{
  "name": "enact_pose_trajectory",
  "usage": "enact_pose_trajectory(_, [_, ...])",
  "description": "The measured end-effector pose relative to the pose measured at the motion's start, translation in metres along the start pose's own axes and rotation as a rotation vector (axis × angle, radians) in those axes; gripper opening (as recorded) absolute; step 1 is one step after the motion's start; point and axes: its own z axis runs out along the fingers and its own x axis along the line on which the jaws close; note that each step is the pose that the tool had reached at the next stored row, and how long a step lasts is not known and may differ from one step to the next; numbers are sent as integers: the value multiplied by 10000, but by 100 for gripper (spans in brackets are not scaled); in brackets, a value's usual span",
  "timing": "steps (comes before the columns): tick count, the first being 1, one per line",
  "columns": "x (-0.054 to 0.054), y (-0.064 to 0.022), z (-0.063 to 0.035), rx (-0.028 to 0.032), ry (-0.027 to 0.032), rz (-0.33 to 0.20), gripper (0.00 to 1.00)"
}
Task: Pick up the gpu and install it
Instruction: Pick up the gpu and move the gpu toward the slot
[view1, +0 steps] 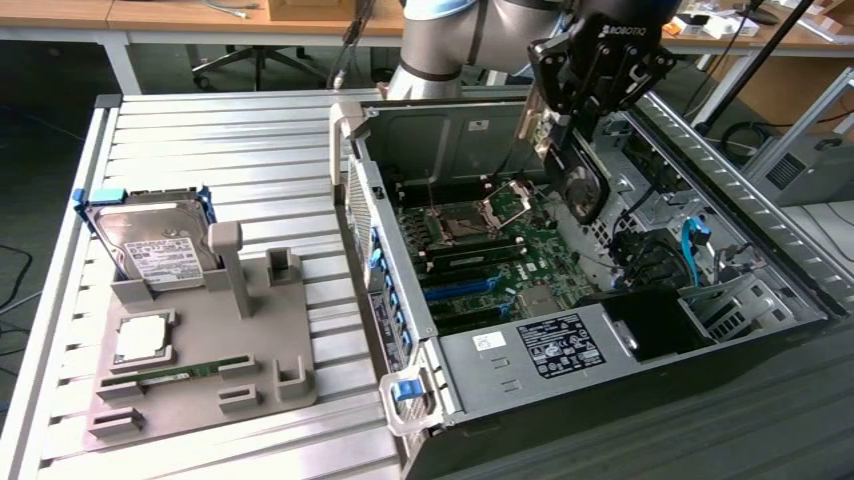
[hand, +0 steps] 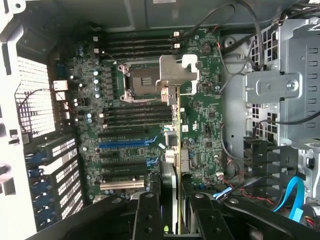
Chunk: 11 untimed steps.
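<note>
A slatted metal workbench (view1: 214, 140) carries an open computer case (view1: 427, 140). To the exterior view's left is a grey holder tray (view1: 267, 340), with 1 hard drive (view1: 160, 250) standing in it and 1 green memory stick (view1: 180, 372) lying flat. My gripper (view1: 567, 125) hangs above the case over the motherboard (view1: 534, 260), its 2 fingers pinching the gpu (view1: 583, 190). The card is held upright, edge toward the board, with its silvery bracket (hand: 175, 70) at the end away from the fingers. I cannot tell whether it touches a slot.
</note>
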Motion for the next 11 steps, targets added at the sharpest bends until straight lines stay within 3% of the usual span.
enact_pose_trajectory(4, [-97,51,20,22,-1,-23,27])
enact_pose_trajectory(11, [-152,66,102,-6,3,-28,27])
